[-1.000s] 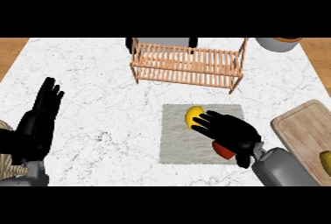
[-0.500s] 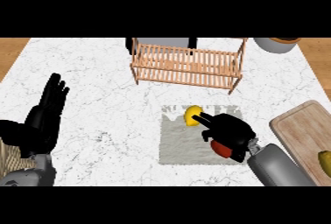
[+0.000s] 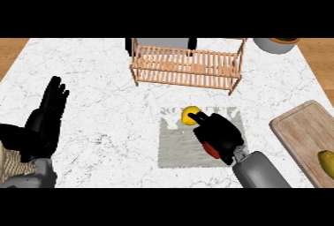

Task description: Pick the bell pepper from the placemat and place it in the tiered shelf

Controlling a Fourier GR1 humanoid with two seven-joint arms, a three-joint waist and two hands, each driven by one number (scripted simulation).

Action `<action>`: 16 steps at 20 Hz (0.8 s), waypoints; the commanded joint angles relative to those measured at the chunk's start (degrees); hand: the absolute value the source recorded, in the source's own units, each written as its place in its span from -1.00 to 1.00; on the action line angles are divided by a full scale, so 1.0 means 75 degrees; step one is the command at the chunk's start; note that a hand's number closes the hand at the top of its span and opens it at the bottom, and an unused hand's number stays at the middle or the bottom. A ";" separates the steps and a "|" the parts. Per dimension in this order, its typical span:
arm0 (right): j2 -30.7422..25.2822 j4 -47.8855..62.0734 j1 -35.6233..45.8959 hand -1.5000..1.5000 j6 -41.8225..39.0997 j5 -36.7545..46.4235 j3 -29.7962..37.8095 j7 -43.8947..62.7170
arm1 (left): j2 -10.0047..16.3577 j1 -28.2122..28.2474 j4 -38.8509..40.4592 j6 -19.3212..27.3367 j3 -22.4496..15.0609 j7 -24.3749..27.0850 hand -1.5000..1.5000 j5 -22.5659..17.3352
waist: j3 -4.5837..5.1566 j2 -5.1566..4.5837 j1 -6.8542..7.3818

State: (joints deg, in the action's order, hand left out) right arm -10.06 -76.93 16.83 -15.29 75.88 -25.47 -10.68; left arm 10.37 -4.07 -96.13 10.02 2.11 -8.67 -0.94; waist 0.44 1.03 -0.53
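Bright, flat light falls from overhead across the white marble table point(image 3: 98, 88), and its veining reads as clearly at the left side as at the right. Shadows are soft and faint, so the tiered shelf point(image 3: 187, 66) at the far side only slightly darkens the surface beneath its slats. The grey placemat point(image 3: 179, 150) looks mottled, paler along its far edge. The bell pepper point(image 3: 190, 115) is a saturated, evenly lit yellow. The black right hand point(image 3: 218, 134) and left hand point(image 3: 42, 123) swallow most light, with only dull grey highlights on their edges. The table's side edges stay straight, leaning inward toward the far side.
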 commanded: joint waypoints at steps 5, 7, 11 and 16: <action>0.1313 -0.0176 -0.0801 1.00 0.0355 -0.1058 0.0749 0.4741 | -0.0136 -0.0007 -0.0067 0.0086 -0.0095 0.0029 0.00 0.0048 | -0.0081 -0.0129 0.0071; 0.1322 -0.0628 -0.0596 1.00 0.0593 -0.1750 0.0379 0.5752 | -0.0204 0.0055 -0.0072 0.0030 -0.0285 0.0019 0.00 0.0111 | -0.0079 -0.0118 0.0242; 0.1334 -0.1326 0.0016 1.00 0.1358 -0.2687 -0.0824 0.7872 | -0.0009 -0.0149 -0.0159 -0.0193 -0.0125 -0.0256 0.00 -0.0143 | -0.0068 -0.0095 0.0485; 0.1339 -0.2654 0.1137 1.00 0.3159 -0.2994 -0.1395 0.9687 | -0.0128 -0.0111 -0.0050 -0.0038 -0.0312 -0.0171 0.00 0.0137 | -0.0060 -0.0056 0.0433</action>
State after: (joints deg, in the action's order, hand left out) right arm -0.29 -91.00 20.27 0.23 55.45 -32.26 51.36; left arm 10.02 -5.11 -96.35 9.14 0.70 -9.71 -0.86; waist 0.00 0.45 2.42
